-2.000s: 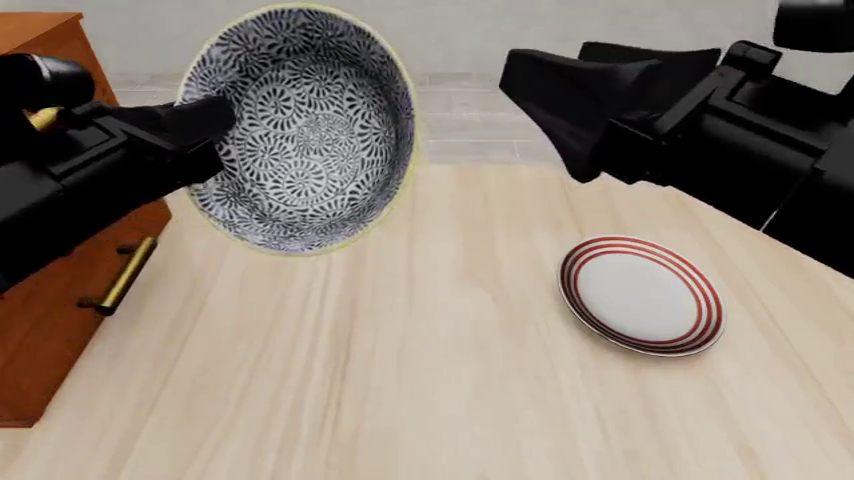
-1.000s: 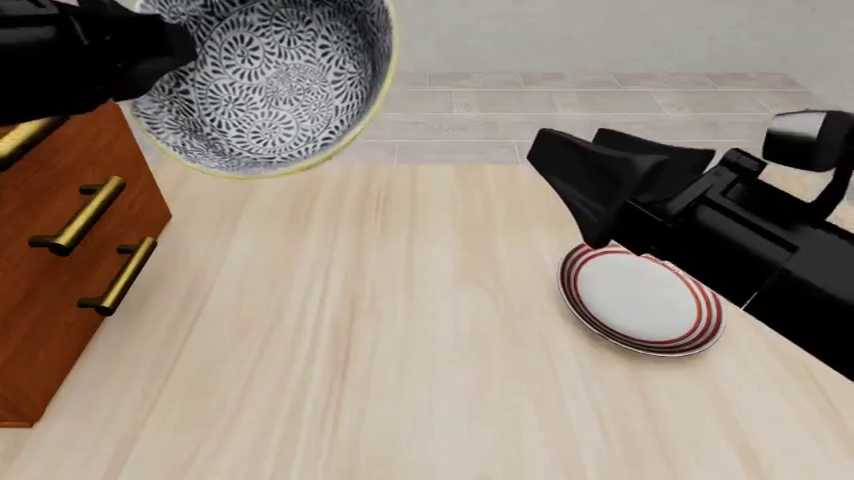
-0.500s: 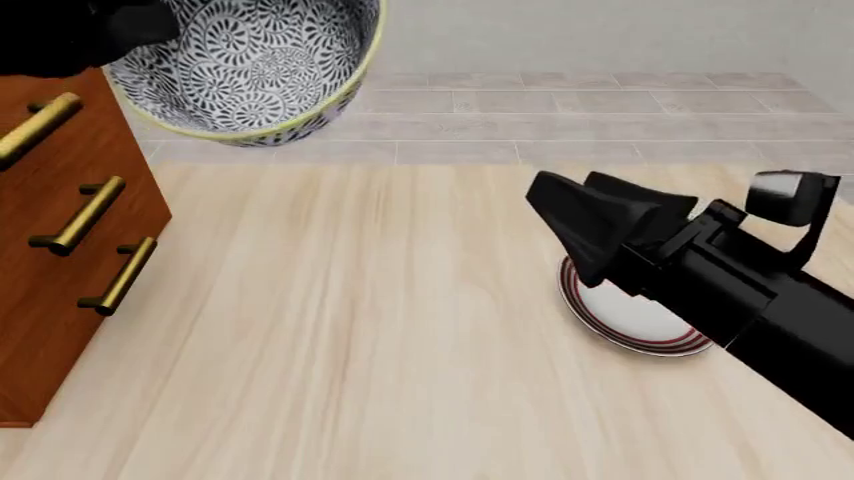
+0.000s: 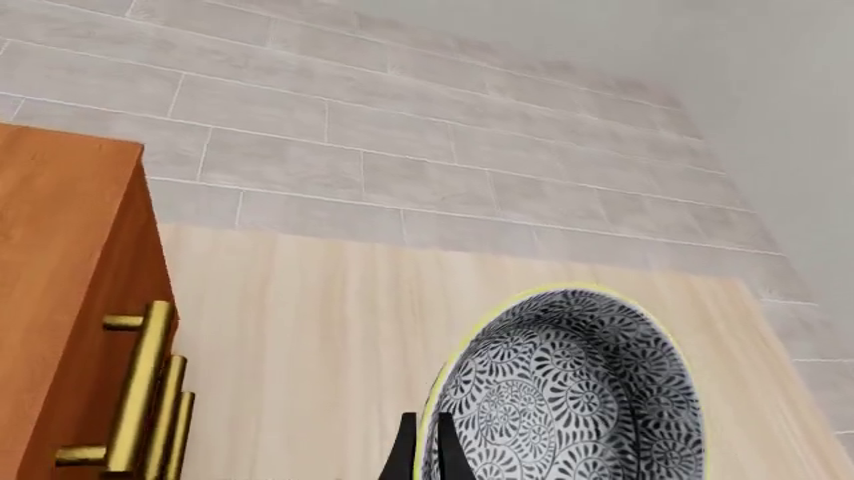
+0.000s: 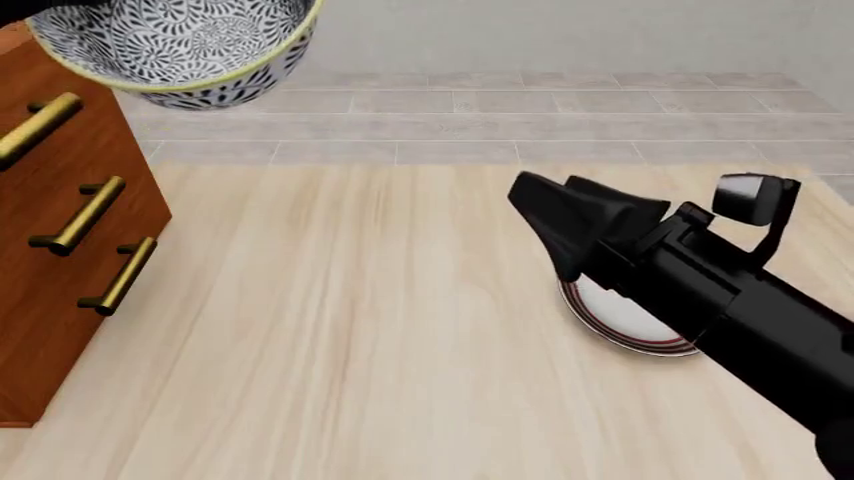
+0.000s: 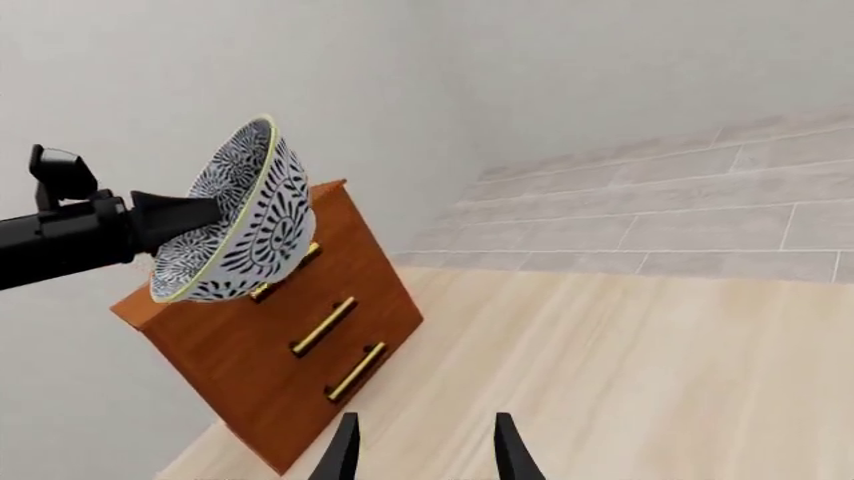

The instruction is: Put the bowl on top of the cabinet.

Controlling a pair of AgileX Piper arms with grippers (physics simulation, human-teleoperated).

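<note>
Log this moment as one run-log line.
phase: carry | left gripper: shut on bowl, raised by cabinet top edge | right gripper: open, empty, over plate | bowl: not placed

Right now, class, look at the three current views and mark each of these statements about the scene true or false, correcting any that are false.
1. The bowl is held in the air by the left gripper. True.
2. The bowl already rests on the cabinet top. False: in the right wrist view it is still lifted, near the cabinet's top edge.
3. The right gripper carries the plate. False: its fingers stand apart with nothing between them, and the plate lies on the table.
4. The cabinet's drawers have brass bar handles. True.
5. The bowl is plain white inside. False: it has a dense dark floral pattern inside.
</note>
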